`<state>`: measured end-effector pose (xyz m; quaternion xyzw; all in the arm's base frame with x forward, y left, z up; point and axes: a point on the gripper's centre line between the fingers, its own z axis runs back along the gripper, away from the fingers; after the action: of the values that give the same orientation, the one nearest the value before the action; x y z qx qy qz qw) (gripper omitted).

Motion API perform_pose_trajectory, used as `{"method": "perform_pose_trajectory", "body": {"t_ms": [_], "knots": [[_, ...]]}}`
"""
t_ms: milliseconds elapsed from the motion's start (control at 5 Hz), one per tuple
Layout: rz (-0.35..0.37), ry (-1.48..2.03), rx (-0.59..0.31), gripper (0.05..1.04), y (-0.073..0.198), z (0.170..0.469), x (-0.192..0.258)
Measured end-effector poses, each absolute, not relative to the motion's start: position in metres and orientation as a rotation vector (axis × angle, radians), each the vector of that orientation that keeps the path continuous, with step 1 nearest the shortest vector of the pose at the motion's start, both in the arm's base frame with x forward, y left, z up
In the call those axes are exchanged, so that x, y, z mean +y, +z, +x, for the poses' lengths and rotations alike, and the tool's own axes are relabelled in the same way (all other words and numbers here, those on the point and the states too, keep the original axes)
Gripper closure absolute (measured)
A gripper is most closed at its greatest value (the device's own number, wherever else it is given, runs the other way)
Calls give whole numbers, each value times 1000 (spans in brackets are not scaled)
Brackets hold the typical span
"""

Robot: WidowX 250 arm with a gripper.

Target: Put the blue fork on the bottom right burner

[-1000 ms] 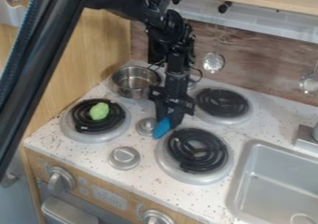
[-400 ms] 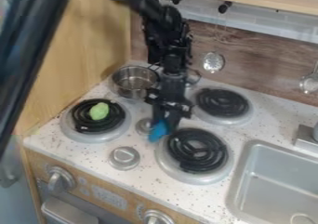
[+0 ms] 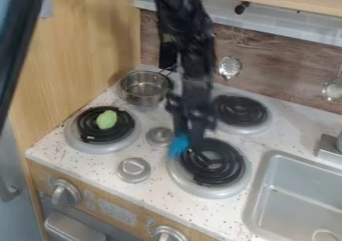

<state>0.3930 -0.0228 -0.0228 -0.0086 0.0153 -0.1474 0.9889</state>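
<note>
Speckled white counter (image 3: 163,203), bright blue fork (image 3: 178,147), blurred; near bottom right burner (image 3: 212,171)

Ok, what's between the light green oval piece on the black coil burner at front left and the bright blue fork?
In the camera view: the right part of that burner, then speckled white counter with a round silver knob on it.

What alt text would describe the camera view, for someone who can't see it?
A black robot gripper holds a blue fork at the left edge of a toy stove's bottom right burner. A green object sits on the bottom left burner, with a metal pot behind and a sink at right.
</note>
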Motion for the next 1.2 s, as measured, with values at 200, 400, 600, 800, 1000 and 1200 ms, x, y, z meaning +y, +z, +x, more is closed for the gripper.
{"method": "perform_pose_trajectory", "body": {"t_ms": [200,400,600,800,1000,1200], "knots": [[-25,-338,61,731,-29,382,-35],[-40,-350,52,731,-29,383,-44],[-46,-365,56,656,-30,380,-55],[-62,-358,50,336,-30,381,-58],[-55,-347,47,79,-26,376,-55],[-60,-313,-35,72,5,376,-52]]}}
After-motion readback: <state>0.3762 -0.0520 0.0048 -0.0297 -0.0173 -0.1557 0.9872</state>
